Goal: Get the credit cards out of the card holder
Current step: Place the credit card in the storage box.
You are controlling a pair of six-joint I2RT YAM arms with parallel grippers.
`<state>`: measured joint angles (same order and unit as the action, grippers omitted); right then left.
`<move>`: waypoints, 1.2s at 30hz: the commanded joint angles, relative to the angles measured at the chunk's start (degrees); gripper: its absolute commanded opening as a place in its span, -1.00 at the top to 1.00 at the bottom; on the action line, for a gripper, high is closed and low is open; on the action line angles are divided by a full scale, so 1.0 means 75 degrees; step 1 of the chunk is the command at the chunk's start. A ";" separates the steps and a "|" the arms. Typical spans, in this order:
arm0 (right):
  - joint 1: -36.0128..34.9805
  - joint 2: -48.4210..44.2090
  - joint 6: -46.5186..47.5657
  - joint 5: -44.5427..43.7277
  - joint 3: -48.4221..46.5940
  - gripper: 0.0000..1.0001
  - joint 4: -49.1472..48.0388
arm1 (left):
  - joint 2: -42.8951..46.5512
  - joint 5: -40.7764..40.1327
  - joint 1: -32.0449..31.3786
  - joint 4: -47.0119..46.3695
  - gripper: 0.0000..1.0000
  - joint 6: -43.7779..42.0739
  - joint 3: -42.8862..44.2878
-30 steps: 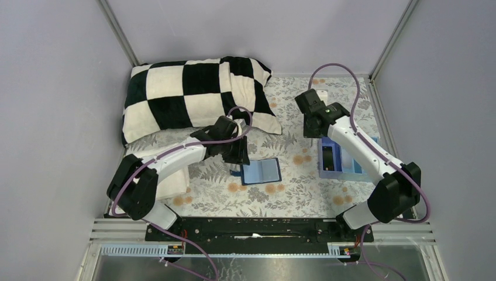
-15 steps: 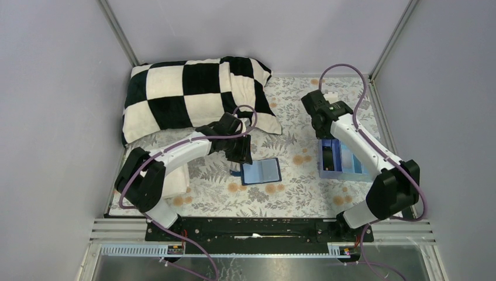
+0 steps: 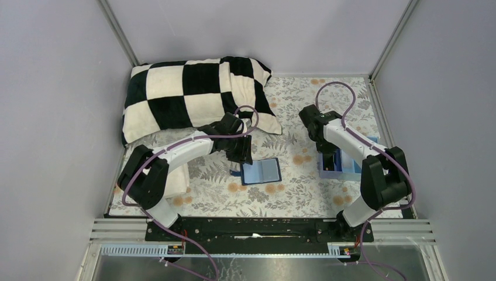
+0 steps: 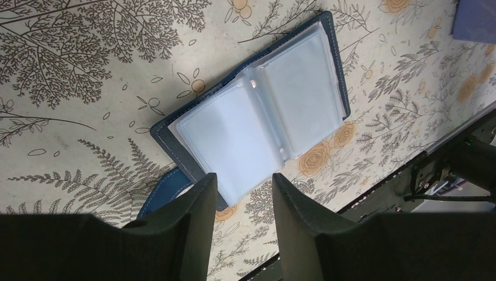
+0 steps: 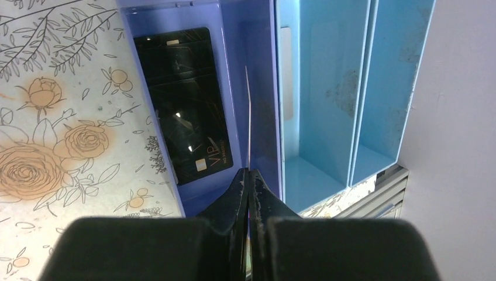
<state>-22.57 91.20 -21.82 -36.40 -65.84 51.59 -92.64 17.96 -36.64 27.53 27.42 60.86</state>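
Note:
The card holder (image 3: 261,171) lies open on the floral cloth, dark navy outside, with clear sleeves that look empty in the left wrist view (image 4: 257,111); its blue tab (image 4: 166,196) sticks out beside my finger. My left gripper (image 4: 243,187) is open and empty, just above the holder's left edge (image 3: 240,155). My right gripper (image 5: 249,172) is shut on a thin card (image 5: 248,117) seen edge-on, held over the tray's dark-blue compartment. A black credit card (image 5: 184,105) lies flat in that compartment (image 3: 329,158).
The light-blue compartment tray (image 5: 327,88) stands at the right near the wall (image 3: 351,170). A black-and-white checked pillow (image 3: 193,96) fills the back left. A folded white cloth (image 3: 175,175) lies under the left arm.
My right arm has swung from the back of the table down and nearer, bringing the card over the tray. The left arm has barely moved.

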 commanded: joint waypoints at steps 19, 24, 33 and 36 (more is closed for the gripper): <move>0.0150 0.0365 0.0282 0.0549 0.0415 0.92 -0.0928 | -0.0097 0.0322 0.0502 -0.0887 0.12 0.0008 -0.0339; 0.0150 0.0277 0.0308 0.0668 0.0284 0.57 -0.0838 | -0.0101 0.0295 0.0519 -0.0781 0.12 -0.0070 -0.0308; 0.0150 -0.0030 0.0302 0.0448 -0.0640 0.08 -0.0040 | 0.0176 0.0399 0.0556 -0.0729 0.12 0.0048 -0.0246; 0.0139 -0.0365 0.0248 0.0870 -0.0923 0.04 0.0024 | 0.0245 0.0484 0.0551 -0.0807 0.12 0.0124 -0.0442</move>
<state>-21.69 92.99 -19.31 -31.83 -68.45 48.95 -93.73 20.64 -32.88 23.03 27.99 58.48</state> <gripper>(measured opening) 0.472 0.441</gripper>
